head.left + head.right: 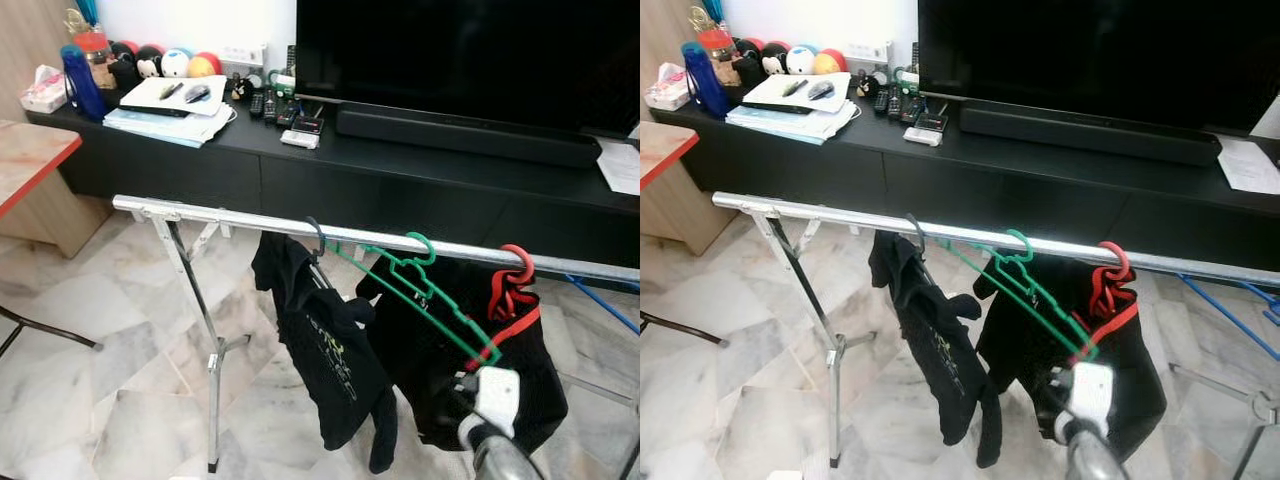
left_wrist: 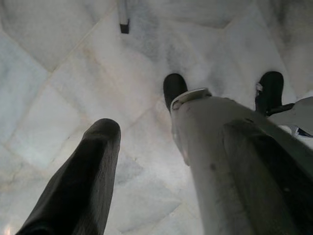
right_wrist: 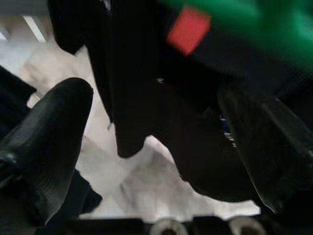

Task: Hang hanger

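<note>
A green hanger hooks over the silver rail of a drying rack and slants down to the right. Its lower end lies just above my right gripper, which is raised in front of a black garment on a red hanger. In the right wrist view the right gripper is open, its fingers wide apart, with black cloth beyond them and a green blur above. Another black garment hangs left of the green hanger. My left gripper hangs open over the floor.
The rack's legs stand on a marble floor. Behind it is a low black cabinet with a TV, a soundbar, remotes and books. A red-edged table is at the left. A blue hanger shows at the right. A person's feet are below.
</note>
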